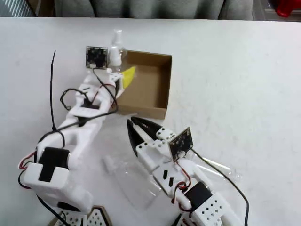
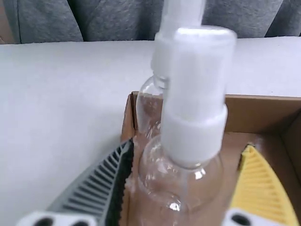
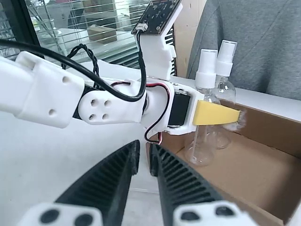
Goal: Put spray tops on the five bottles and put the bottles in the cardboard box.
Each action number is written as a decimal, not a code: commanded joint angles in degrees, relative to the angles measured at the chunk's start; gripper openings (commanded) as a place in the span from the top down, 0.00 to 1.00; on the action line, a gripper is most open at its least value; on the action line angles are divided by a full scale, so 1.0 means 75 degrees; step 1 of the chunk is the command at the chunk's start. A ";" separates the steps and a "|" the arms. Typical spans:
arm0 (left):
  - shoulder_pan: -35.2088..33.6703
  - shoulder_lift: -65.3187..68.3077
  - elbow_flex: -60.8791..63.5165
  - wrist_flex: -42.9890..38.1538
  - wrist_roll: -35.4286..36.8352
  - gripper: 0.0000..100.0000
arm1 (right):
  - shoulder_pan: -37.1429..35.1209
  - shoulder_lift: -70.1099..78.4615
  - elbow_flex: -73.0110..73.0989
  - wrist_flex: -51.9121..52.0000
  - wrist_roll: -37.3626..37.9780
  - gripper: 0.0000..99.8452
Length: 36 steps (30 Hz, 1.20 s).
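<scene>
- White surface (image 1: 244, 94) is carrying one cardboard box (image 1: 155, 101), open-topped, lying ahead of both arms.
- Left gripper (image 2: 188, 148) is holding its grey and yellow fingers open around one capped bottle (image 2: 178, 183), which is standing in the box corner nearest that arm.
- Right gripper (image 3: 144, 150) is hovering just short of the box, black fingers parted only a sliver, gripping nothing.
- Second capped bottle (image 3: 225, 89) is standing in the box, just behind the first one.
- Two of five are looking finished.
- At least two clear bottles (image 1: 134, 181) (image 1: 223, 173) are lying beside the right arm, seemingly awaiting tops; I cannot find a fifth.
- Two spray tops (image 3: 207, 61) (image 3: 227, 49) are sitting fitted.
</scene>
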 commanded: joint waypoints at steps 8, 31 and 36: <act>-0.0076 -0.0123 -0.0047 0.0012 0.0082 0.67 | 0.0053 -0.0100 0.0082 0.0041 0.0094 0.98; -0.0147 -0.4249 0.2180 0.2098 -0.0352 0.67 | 0.0100 -0.0100 0.0082 0.0076 0.0094 0.98; -0.0322 -0.5468 0.2215 0.3915 -0.0703 0.67 | 0.0604 -0.0100 0.0082 0.0064 0.0094 0.98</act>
